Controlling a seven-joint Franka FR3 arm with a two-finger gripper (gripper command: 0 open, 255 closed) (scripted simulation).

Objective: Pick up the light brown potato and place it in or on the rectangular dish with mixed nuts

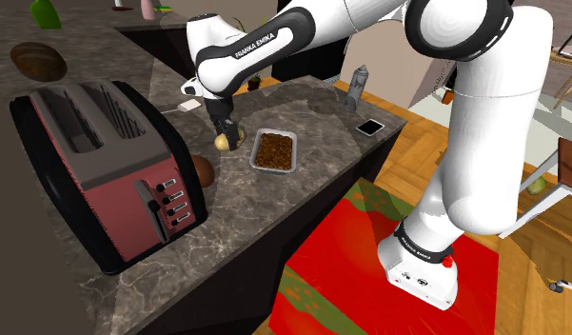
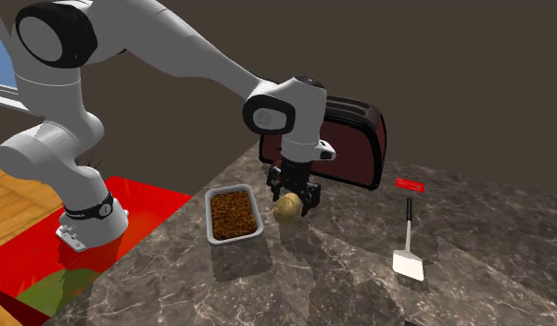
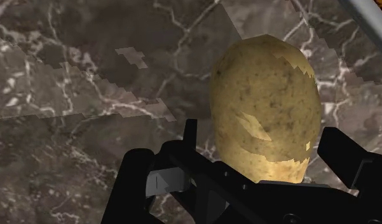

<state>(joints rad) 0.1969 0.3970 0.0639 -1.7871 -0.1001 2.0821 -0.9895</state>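
Pretty clearly a home kitchen: dark marbled surface (image 1: 293, 205) with a chunky red-and-black toaster (image 1: 103, 176) on it, a rectangular dish of mixed nuts (image 2: 210, 218), a white-bladed spatula (image 2: 408, 265) lying flat, and wood flooring (image 1: 417, 162) with a red rug (image 1: 350, 247) right beside it.

Dish (image 1: 274, 150), surroundings.
- Above the dish: open air.
- Toaster side of the dish: potato (image 1: 222, 142) just beside it, with the gripper (image 1: 233, 140) and arm standing over it. Beyond is a brown rounded item (image 1: 204, 171) near the toaster (image 1: 103, 176).
- Floor side of the dish: a bare strip of marble counter (image 1: 317, 176) runs to the edge.
- Well apart from the dish: phone (image 1: 370, 127), bottle (image 1: 356, 86) and spatula (image 2: 409, 248), with bare marble between.
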